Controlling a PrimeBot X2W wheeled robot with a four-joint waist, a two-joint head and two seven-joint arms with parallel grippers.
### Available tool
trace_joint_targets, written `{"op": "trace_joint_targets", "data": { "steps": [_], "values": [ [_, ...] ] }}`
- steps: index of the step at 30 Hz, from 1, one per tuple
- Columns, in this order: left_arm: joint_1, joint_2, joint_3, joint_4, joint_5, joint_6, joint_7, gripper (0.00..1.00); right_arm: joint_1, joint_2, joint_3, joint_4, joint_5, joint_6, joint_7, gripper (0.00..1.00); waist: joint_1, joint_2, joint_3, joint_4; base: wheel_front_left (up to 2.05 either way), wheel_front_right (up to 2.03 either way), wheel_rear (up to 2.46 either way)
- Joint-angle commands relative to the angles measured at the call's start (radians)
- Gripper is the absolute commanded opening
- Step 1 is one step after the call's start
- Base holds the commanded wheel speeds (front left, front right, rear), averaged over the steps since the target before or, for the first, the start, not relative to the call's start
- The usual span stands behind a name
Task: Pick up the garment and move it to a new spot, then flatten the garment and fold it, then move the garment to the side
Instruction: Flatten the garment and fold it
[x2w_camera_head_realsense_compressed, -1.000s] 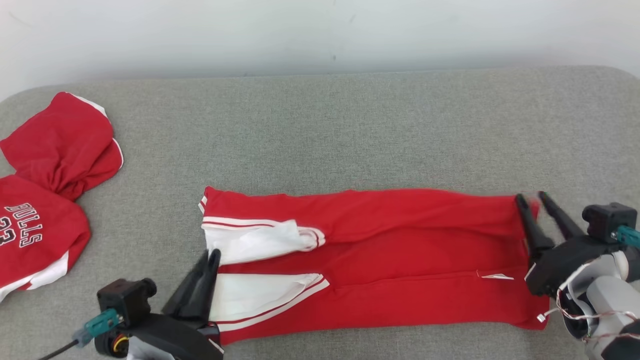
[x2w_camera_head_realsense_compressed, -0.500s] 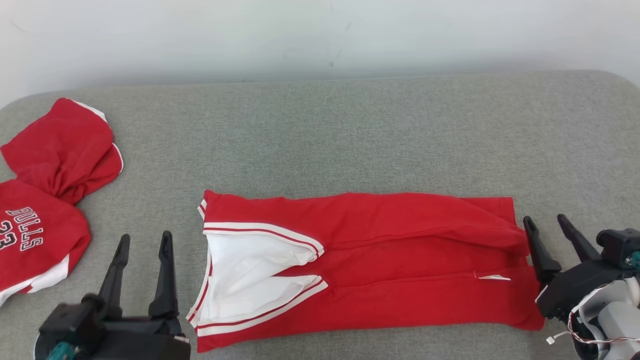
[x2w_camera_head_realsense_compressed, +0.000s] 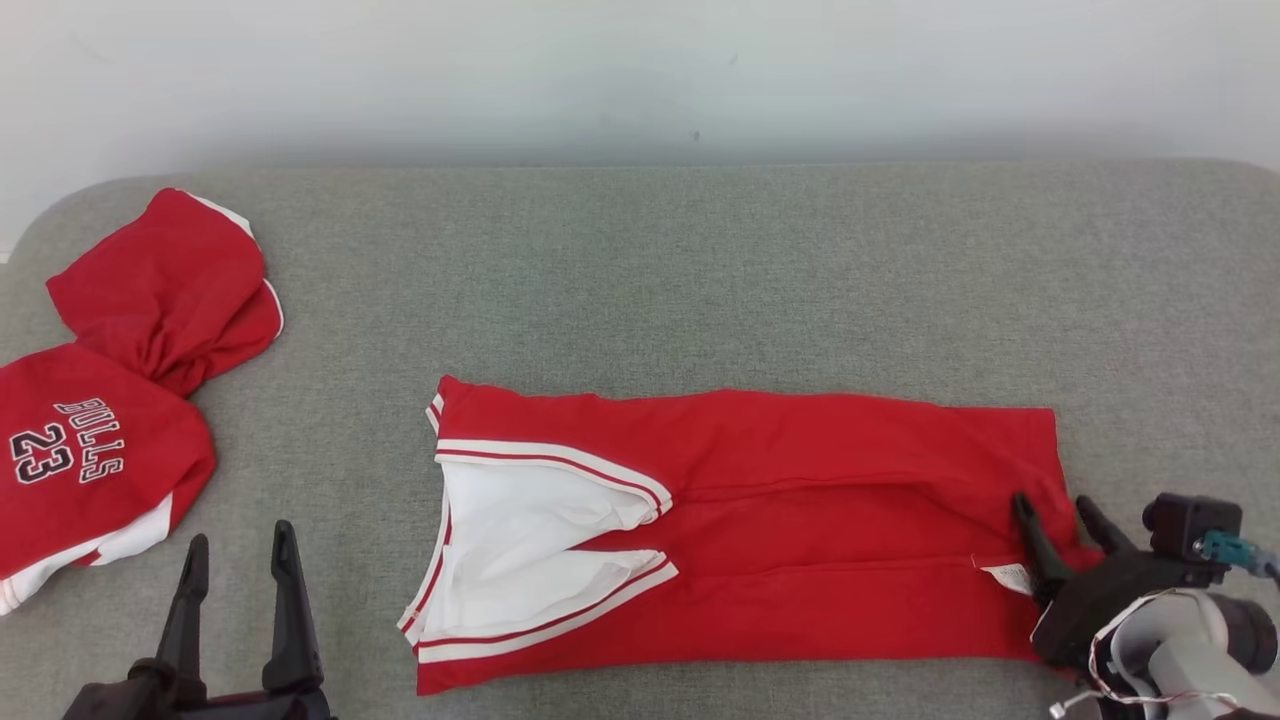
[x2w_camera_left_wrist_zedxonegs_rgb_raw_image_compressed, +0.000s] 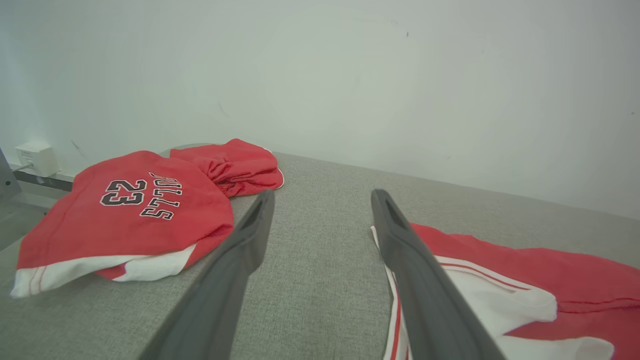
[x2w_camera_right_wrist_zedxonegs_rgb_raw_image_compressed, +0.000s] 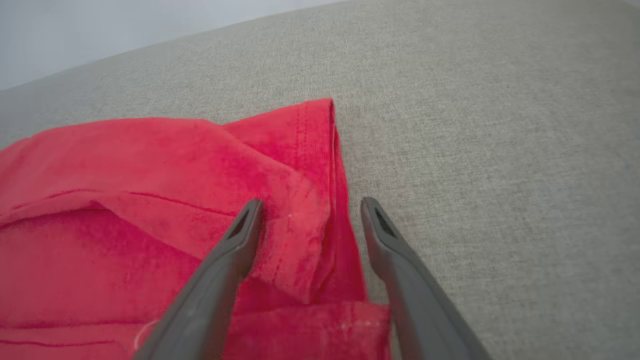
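The garment (x2w_camera_head_realsense_compressed: 800, 520) is a red jersey with white trim, folded into a long band lying flat on the grey padded table (x2w_camera_head_realsense_compressed: 700, 280). Its white-lined armhole end points left. My left gripper (x2w_camera_head_realsense_compressed: 240, 535) stands open at the lower left, apart from the garment's left end, with nothing between its fingers. The left wrist view has that gripper (x2w_camera_left_wrist_zedxonegs_rgb_raw_image_compressed: 322, 192) over bare cloth surface, the garment (x2w_camera_left_wrist_zedxonegs_rgb_raw_image_compressed: 550, 270) to its right. My right gripper (x2w_camera_head_realsense_compressed: 1052, 500) is open over the garment's right end. In the right wrist view its fingers (x2w_camera_right_wrist_zedxonegs_rgb_raw_image_compressed: 311, 201) straddle the garment's (x2w_camera_right_wrist_zedxonegs_rgb_raw_image_compressed: 150, 165) hemmed edge without pinching it.
A second red garment marked "BULLS 23" (x2w_camera_head_realsense_compressed: 90, 450) lies crumpled at the table's left edge, also in the left wrist view (x2w_camera_left_wrist_zedxonegs_rgb_raw_image_compressed: 130, 210). A pale wall (x2w_camera_head_realsense_compressed: 640, 70) runs behind the table. A small white box (x2w_camera_left_wrist_zedxonegs_rgb_raw_image_compressed: 36, 156) sits by the wall at left.
Both grippers opened and let go of the garment. The left one drew away to the left and up; the right one dropped lower at the right end. The head camera also shifted.
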Motion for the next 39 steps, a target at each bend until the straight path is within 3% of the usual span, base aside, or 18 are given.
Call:
{"op": "trace_joint_targets", "data": {
  "steps": [1,3,5,6,7,8,16,21,25,29,32,39],
  "values": [
    [0.011,-0.012,0.013,0.008,0.018,-0.014,-0.003,1.0,-0.005,0.012,0.005,0.029,0.01,-0.003,0.011,1.0,0.0,-0.0001,-0.003,0.006,0.0,0.0,0.0],
    [0.01,-0.019,0.016,0.014,0.036,-0.022,-0.003,1.0,-0.003,0.02,0.009,0.058,0.019,-0.003,0.022,0.96,0.0,-0.0001,-0.006,0.014,0.0,0.0,0.0],
    [0.007,-0.025,0.019,0.015,0.045,-0.029,-0.003,1.0,0.004,0.026,0.013,0.086,0.029,-0.003,0.031,0.44,0.0,-0.0001,-0.008,0.019,0.0,0.0,0.0],
    [0.006,-0.027,0.021,0.016,0.051,-0.032,-0.003,1.0,0.009,0.027,0.016,0.096,0.032,-0.003,0.036,0.36,0.0,-0.0001,-0.01,0.021,0.0,0.0,0.0],
    [0.004,-0.029,0.023,0.015,0.055,-0.031,-0.003,1.0,0.013,0.029,0.02,0.104,0.038,-0.003,0.039,0.15,0.0,-0.0001,-0.011,0.022,0.0,0.0,0.0],
    [0.002,-0.029,0.029,0.017,0.058,-0.032,-0.003,1.0,0.016,0.031,0.023,0.109,0.043,-0.003,0.039,0.0,0.0,-0.0001,-0.012,0.022,0.0,0.0,0.0],
    [0.007,-0.033,0.047,0.017,0.079,-0.04,-0.003,1.0,0.003,0.005,0.029,0.11,0.077,-0.003,-0.008,0.0,0.0,-0.0001,-0.029,0.006,0.0,0.0,0.0],
    [0.015,-0.033,0.044,0.008,0.083,-0.038,-0.003,1.0,-0.023,-0.07,0.007,0.118,0.088,-0.003,-0.034,0.0,0.0,-0.0001,-0.038,-0.003,0.0,0.0,0.0],
    [0.02,-0.033,0.033,0.0,0.074,-0.039,-0.003,1.0,-0.043,-0.171,-0.022,0.139,0.082,-0.003,-0.046,0.0,0.0,-0.0001,-0.042,-0.004,0.0,0.0,0.0],
    [0.023,-0.034,0.03,-0.006,0.067,-0.039,-0.003,1.0,-0.053,-0.21,-0.044,0.135,0.085,-0.003,-0.053,0.0,0.0,-0.0001,-0.043,-0.008,0.0,0.0,0.0],
    [0.029,-0.034,0.034,-0.009,0.062,-0.039,-0.003,1.0,-0.06,-0.207,-0.036,0.107,0.066,-0.003,-0.056,0.0,0.0,-0.0001,-0.046,-0.017,0.0,0.0,0.0],
    [0.033,-0.034,0.032,-0.011,0.059,-0.039,-0.003,1.0,-0.033,-0.129,0.002,-0.031,0.04,-0.003,-0.049,0.0,0.0,-0.0001,-0.055,-0.027,0.0,0.0,0.0]
  ]
}}
